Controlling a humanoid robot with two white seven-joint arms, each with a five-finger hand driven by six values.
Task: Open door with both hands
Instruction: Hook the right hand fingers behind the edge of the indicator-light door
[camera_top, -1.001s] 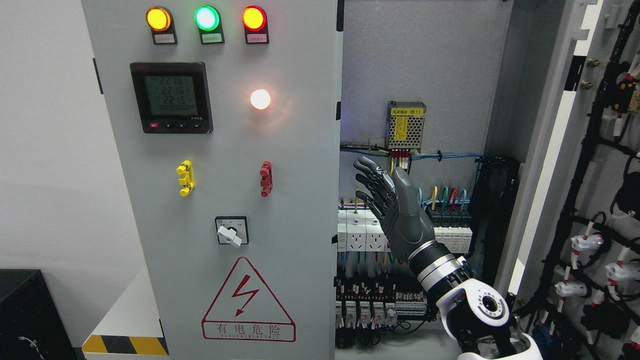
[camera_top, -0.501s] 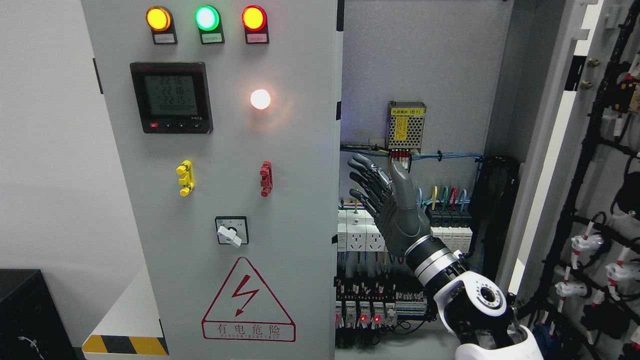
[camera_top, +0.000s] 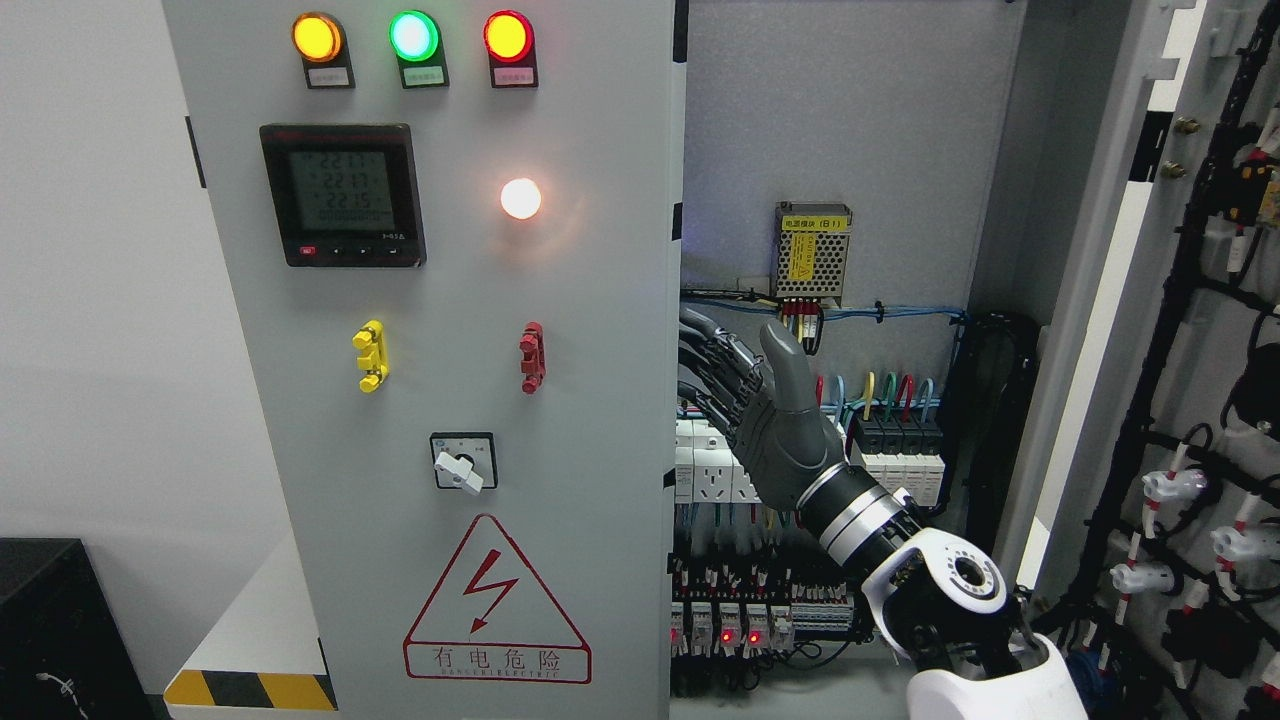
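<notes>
Head view: grey electrical cabinet fills the pic, white wall to the left, black box at lower left corner. Right door (camera_top: 1100, 300) is already swung out wide, its inner face w/ black cable looms and white connectors showing at far right. Left door (camera_top: 450, 400) is shut or nearly so; it carries three pilot lamps (amber, green, red) at top, a digital meter (camera_top: 343, 195), a lit white lamp, yellow and red handles, a rotary switch (camera_top: 462, 463) and a red-bordered shock-warning triangle low down. Inside the open bay: a yellow-labelled power supply (camera_top: 812, 250) up high, socket blocks, coloured wires, rows of breakers w/ small red LEDs at bottom.

Right hand (camera_top: 760, 410) comes up from lower right, palm facing left, thumb up, fingers (camera_top: 712, 355) extended and relaxed, holding nothing. Fingertips sit right at the left door's free edge, abt mid-height; can't tell if they touch it or hook behind it.

Key relation: door edge lies directly left of the hand, edge runs vertical, fingers run crosswise to it. Judgement: next move needs fingers behind that edge, then a pull toward the robot and leftward. Left arm isn't visible, so right hand is the only one near.
</notes>
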